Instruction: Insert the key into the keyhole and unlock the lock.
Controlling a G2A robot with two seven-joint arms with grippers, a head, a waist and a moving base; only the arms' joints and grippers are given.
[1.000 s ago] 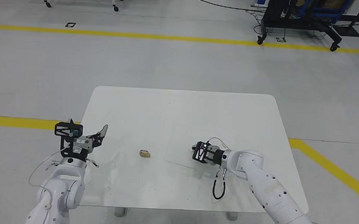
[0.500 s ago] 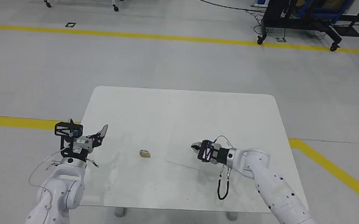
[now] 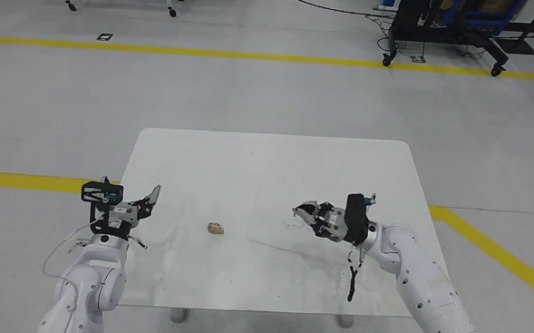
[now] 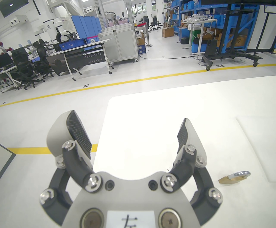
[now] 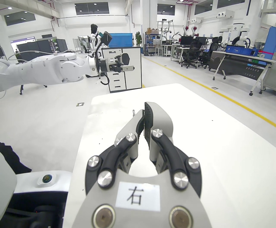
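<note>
the right hand [image 5: 144, 111] has its fingers [image 5: 160, 121] pressed together, pinching a thin metal piece, the key [image 5: 134, 112]. the key's tip pokes out just past the fingertips. in the top view the right hand [image 3: 305, 212] hangs over the right half of the tabletop [image 3: 267, 162] and points toward the middle. the key is too small to make out from there. a black cable [image 3: 353, 282] hangs from the right arm near the tabletop's front edge.

the left hand [image 4: 129, 122] is spread wide, its two ribbed pads [image 4: 77, 131] well apart. in the top view the left hand [image 3: 149, 200] sits at the tabletop's left edge and points toward the back. the right wrist view shows the left hand [image 5: 127, 68] far off, raised beyond the tabletop's far side.

the lock [image 3: 216, 227] lies on the tabletop between the two hands, apart from both and touched by neither. it is nearer the front edge than the back. in the left wrist view the lock [image 4: 235, 177] lies flat on its side, with a brass body and a silvery shackle. it is near the left hand and off to one side of it. its keyhole cannot be made out in any view. the key and the lock are well apart, with bare tabletop between them.
</note>
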